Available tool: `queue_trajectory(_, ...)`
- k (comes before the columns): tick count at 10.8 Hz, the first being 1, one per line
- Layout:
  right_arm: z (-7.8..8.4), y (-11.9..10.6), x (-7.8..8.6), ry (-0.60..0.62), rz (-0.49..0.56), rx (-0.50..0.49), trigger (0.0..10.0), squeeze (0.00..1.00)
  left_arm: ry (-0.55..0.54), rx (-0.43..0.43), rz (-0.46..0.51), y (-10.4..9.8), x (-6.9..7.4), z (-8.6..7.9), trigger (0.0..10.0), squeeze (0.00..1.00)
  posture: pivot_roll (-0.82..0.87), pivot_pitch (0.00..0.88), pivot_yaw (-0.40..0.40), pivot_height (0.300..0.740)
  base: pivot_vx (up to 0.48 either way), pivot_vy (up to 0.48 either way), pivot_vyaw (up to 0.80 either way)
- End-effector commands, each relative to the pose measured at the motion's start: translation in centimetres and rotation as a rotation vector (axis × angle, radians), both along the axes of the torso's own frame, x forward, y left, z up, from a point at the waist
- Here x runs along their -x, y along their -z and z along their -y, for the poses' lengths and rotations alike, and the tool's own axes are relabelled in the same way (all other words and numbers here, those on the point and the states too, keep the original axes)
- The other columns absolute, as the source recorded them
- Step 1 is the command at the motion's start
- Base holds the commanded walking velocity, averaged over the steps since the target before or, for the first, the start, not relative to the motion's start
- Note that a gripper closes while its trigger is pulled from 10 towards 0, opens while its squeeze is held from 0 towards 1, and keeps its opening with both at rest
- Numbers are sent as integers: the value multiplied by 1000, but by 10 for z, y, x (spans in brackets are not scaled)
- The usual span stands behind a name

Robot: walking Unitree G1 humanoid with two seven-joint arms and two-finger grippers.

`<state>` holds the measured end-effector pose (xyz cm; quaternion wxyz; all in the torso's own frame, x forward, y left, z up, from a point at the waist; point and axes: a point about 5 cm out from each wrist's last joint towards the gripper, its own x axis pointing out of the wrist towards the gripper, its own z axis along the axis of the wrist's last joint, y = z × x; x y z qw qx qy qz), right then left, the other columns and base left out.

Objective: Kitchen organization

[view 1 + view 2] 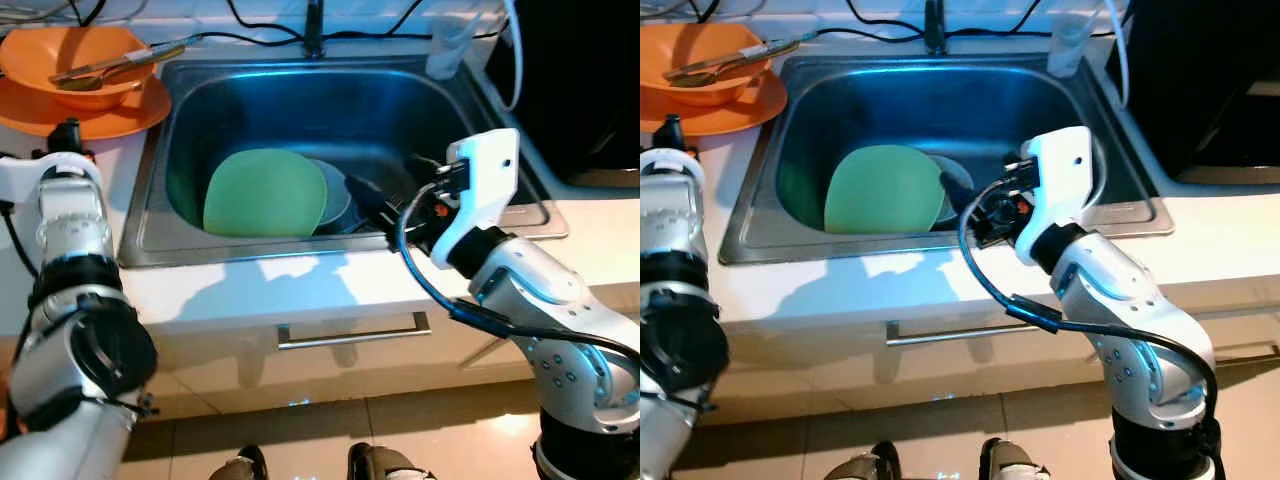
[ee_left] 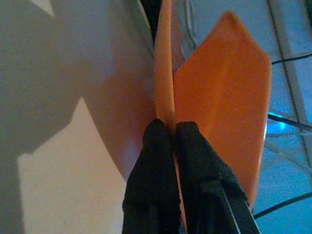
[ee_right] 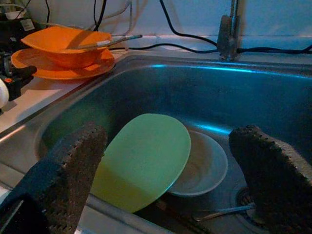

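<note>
An orange plate (image 1: 120, 118) is seen on the white counter (image 1: 300, 285) at the left of the steel sink (image 1: 170, 130), with an orange bowl (image 1: 70, 55) set on top of it. Some cutlery (image 1: 115, 68), a spoon among it, is laid across the bowl. The near rim of the orange plate is pinched by the left gripper (image 2: 174, 131); in the left wrist view its two black fingers (image 2: 156, 161) are pressed together on the thin edge, one on each face. The left gripper is low beside the sink's left wall, at the counter.

Inside the sink, a green plate (image 1: 265, 192) is leaned tilted against a pale bowl (image 3: 202, 163). The pale bowl is found just behind it, partly covered by the green plate and touching it. Something thin and metallic (image 3: 217, 213) is lying on the basin floor near the drain, too dim to be named.

The right gripper (image 3: 165, 161) is held over the near right part of the sink, pointed towards the green plate and the pale bowl. Its fingers (image 3: 73, 161) are spread wide apart and nothing is held between them.

A tap (image 1: 314, 30) is mounted at the back of the sink, and black cables (image 1: 250, 40) are run along the counter behind it. A clear cup (image 1: 450, 45) is stood at the back right corner. A drawer handle (image 1: 350, 333) is seen below the counter edge.
</note>
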<state>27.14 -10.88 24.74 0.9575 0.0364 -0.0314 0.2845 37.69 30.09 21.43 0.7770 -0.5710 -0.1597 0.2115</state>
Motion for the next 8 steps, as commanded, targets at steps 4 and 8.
queue_trajectory(4,-7,-3,-6,-64,17,7,10000,0,75,278,-414,130,36,36,0,0,-289,207,-196,740,0,0,0)
queue_trajectory(8,-6,-3,-7,-66,27,14,10000,0,82,294,-454,143,47,41,0,0,-290,208,-193,740,0,0,0)
